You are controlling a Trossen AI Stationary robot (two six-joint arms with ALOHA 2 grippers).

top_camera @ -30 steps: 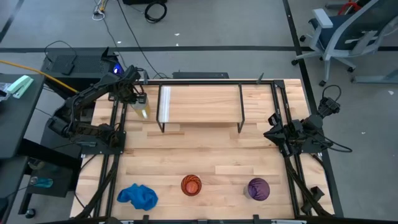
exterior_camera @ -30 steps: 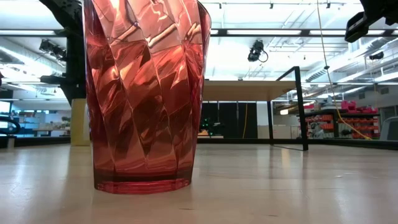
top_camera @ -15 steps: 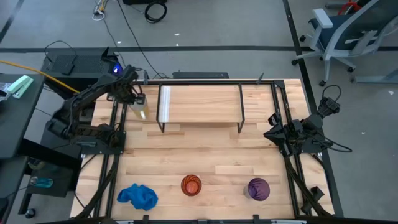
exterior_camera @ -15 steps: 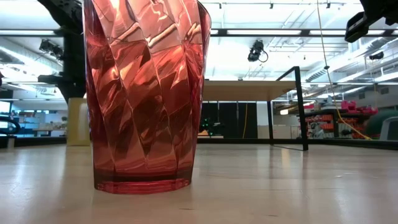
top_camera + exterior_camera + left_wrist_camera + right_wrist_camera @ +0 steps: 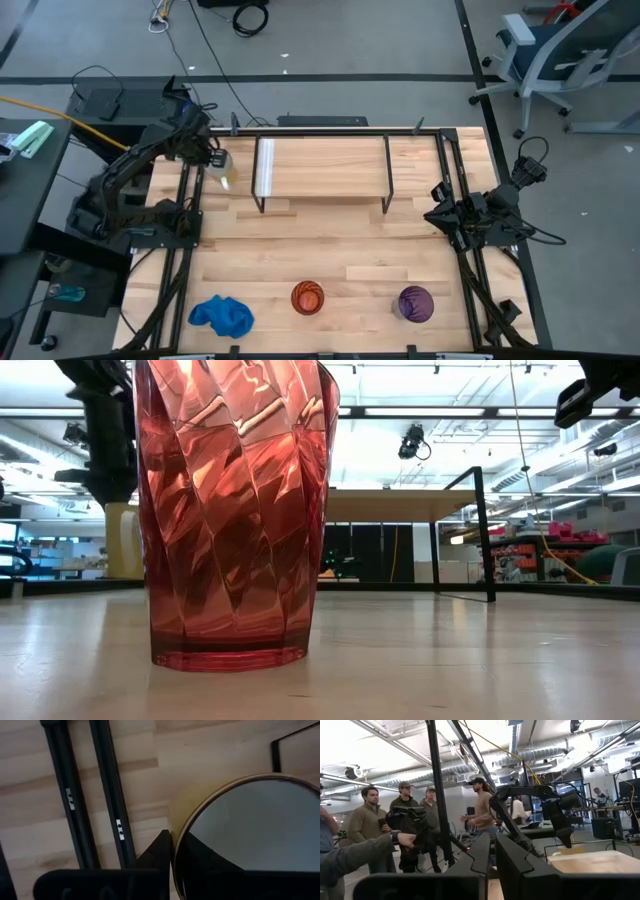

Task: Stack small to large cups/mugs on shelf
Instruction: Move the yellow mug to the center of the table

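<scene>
The white mug with a yellowish outside (image 5: 228, 174) is at the table's far left, just left of the low light-wood shelf (image 5: 322, 166). My left gripper (image 5: 219, 163) is shut on it from above. In the left wrist view the mug's round white inside (image 5: 250, 830) fills the right of the picture. In the low view the mug (image 5: 122, 540) shows behind the orange cup. The orange cup (image 5: 307, 298) and the purple tumbler (image 5: 415, 303) stand on their bases near the table's near edge. My right gripper (image 5: 493, 855) is shut and empty at the table's right side (image 5: 447, 215). My left gripper pinches the mug's wall at the rim (image 5: 176, 836), on the mug's left side. One finger (image 5: 200, 857) is inside the mug and the other (image 5: 161, 851) outside. The fingers point down from above. The mug hangs upright, its base a little above the table (image 5: 122, 576).
A blue cloth (image 5: 222, 315) lies at the near left corner. The orange cup (image 5: 235, 510) fills the left of the low view. The shelf's black legs (image 5: 263, 205) (image 5: 389, 205) stand on the table. Several people (image 5: 420, 830) stand in the room beyond the table.
My left gripper has gone up and a little toward the table's left edge with the mug. The mug stays upright and has risen off the table.
</scene>
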